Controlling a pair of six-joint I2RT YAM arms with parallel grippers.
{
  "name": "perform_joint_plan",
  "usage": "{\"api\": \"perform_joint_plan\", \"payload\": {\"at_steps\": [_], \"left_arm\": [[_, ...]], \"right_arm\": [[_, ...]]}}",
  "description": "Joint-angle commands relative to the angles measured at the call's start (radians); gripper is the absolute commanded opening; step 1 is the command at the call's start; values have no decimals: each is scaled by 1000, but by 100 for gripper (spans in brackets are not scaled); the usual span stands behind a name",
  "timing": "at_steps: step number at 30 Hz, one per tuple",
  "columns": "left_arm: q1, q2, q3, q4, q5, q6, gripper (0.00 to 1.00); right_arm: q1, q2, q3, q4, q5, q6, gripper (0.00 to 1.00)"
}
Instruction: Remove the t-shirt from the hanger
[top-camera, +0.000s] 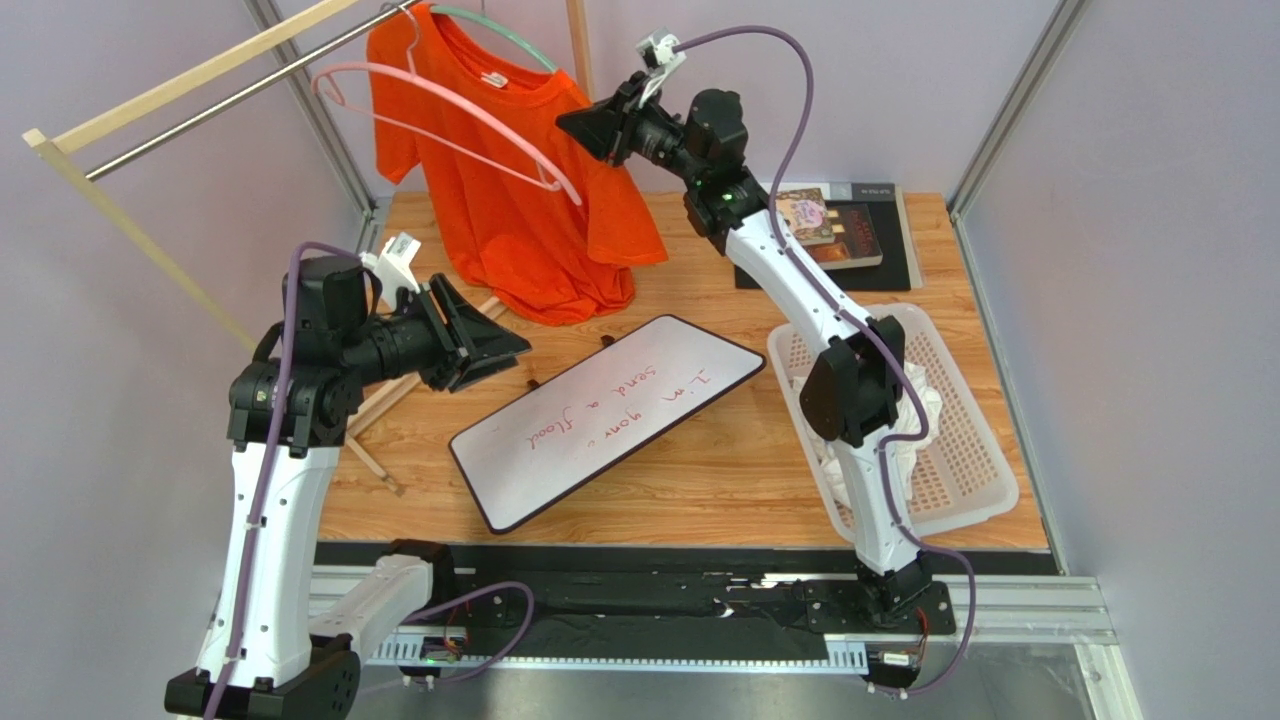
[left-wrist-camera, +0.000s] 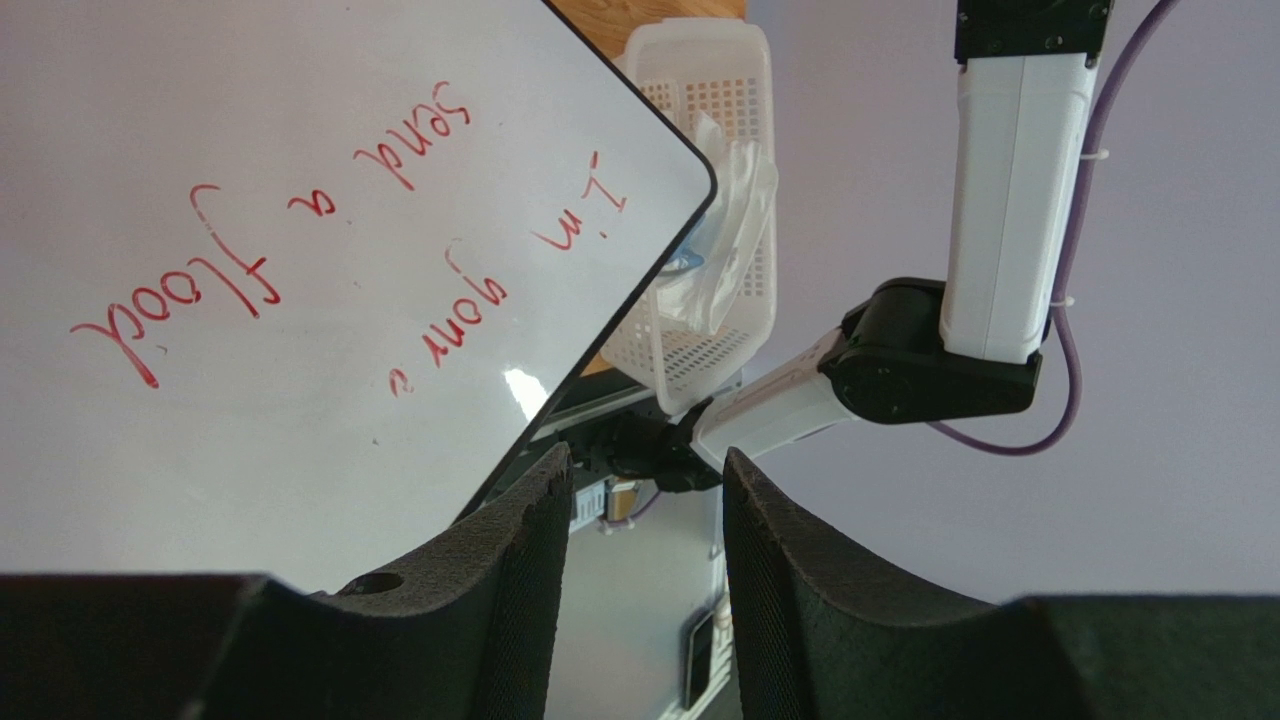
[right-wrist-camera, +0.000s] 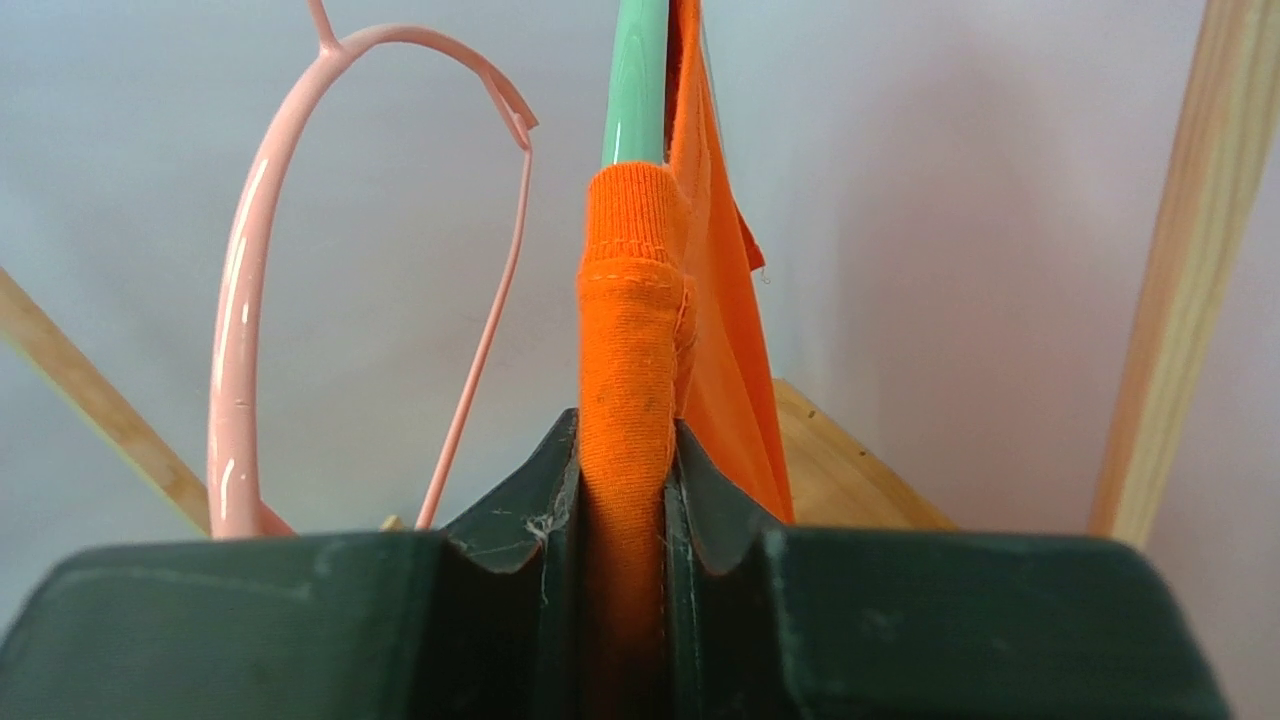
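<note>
Over the wooden bench (top-camera: 706, 465), orange t-shirt (top-camera: 511, 195) looks limp and light on the green hanger (right-wrist-camera: 636, 83), right tool (right-wrist-camera: 624, 465) pinching its soft shoulder over that hanger's arm, left tool (left-wrist-camera: 646, 495) spread, empty.

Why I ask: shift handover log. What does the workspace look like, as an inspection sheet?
Surface: wooden table, nothing spilled seen.
Job's things: orange t-shirt hangs on the green hanger from the rack.
Clutter: whiteboard with red writing, white basket, books at the far edge, bare pink hanger.
Grippers: right gripper, jaws shut on t-shirt fabric at the hanger's end; left gripper open, empty, near the whiteboard.
Cables: purple cables run along both arms; no snag seen.
Surroundings: pale walls with metal posts.
</note>
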Motion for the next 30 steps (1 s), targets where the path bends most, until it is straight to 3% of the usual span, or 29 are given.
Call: {"api": "perform_joint_plan", "payload": {"at_steps": [1, 11, 15, 30], "left_arm": [[5, 1, 12, 33, 14, -8, 47], [5, -1, 3, 50, 19, -16, 47], [5, -2, 0, 54, 19, -14, 47], [5, -16, -14, 65, 19, -20, 47]], "right_arm": [[-2, -45, -25, 182, 44, 201, 0], [-15, -45, -121, 570, 48, 760, 0], [-17, -10, -101, 676, 62, 900, 0], [-20, -99, -318, 889, 78, 1081, 0]]}}
